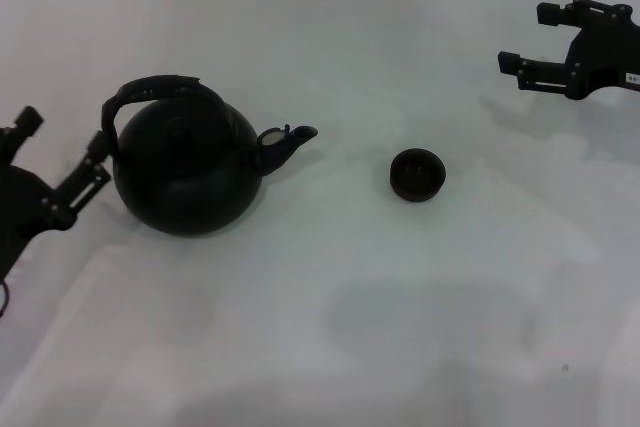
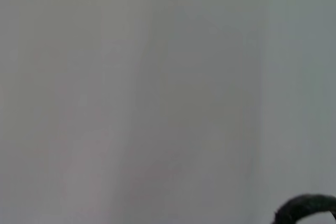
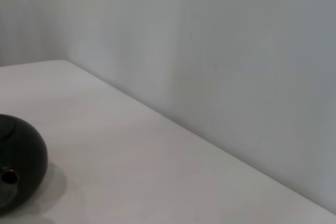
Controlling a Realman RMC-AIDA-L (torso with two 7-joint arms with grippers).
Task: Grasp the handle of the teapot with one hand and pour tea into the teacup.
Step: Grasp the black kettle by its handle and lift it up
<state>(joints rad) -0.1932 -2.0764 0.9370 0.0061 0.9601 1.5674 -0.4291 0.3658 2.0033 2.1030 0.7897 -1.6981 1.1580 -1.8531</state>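
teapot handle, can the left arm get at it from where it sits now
Probably yes. The left end effector sits open right beside the big round matte black teapot, next to the lower left end of its thick black arched handle, with nothing between them on the white table.

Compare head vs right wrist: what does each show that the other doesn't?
Head only: the teacup right of the spout, the arched handle over the teapot, the left end effector close beside the pot's left side with fingers open, and the right end effector open, far off at the upper right.
Right wrist only: a grey wall behind the table's far edge.
Both: the teapot's black body and the white table.
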